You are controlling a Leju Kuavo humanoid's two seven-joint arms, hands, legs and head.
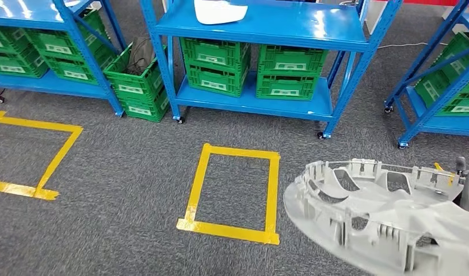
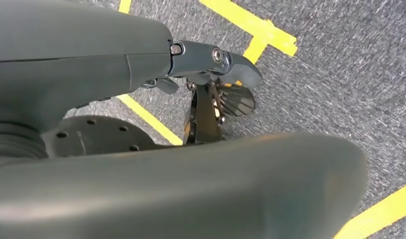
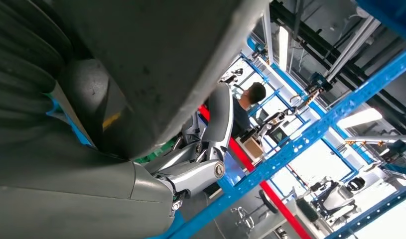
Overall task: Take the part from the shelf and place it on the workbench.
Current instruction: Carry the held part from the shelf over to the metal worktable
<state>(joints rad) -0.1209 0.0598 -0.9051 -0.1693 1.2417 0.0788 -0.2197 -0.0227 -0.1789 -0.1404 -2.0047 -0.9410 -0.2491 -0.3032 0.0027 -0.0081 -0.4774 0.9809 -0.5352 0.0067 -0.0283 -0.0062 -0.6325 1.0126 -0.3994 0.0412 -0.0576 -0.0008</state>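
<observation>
The grey part (image 1: 387, 213) rides low at the robot's right, above the floor, its long axis running crosswise. The right hand (image 3: 201, 164) holds it at its far right edge, fingers showing above the rim. The left hand (image 2: 210, 84) hangs over the carpet, whether its fingers are closed I cannot tell. No desk in sight.

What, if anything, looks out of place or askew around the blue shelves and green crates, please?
A stack of two green crates stands on the floor, wedged between two blue shelves, while the other crates sit squarely on shelf boards. Something dark lies inside the top one; I cannot tell what.
</observation>
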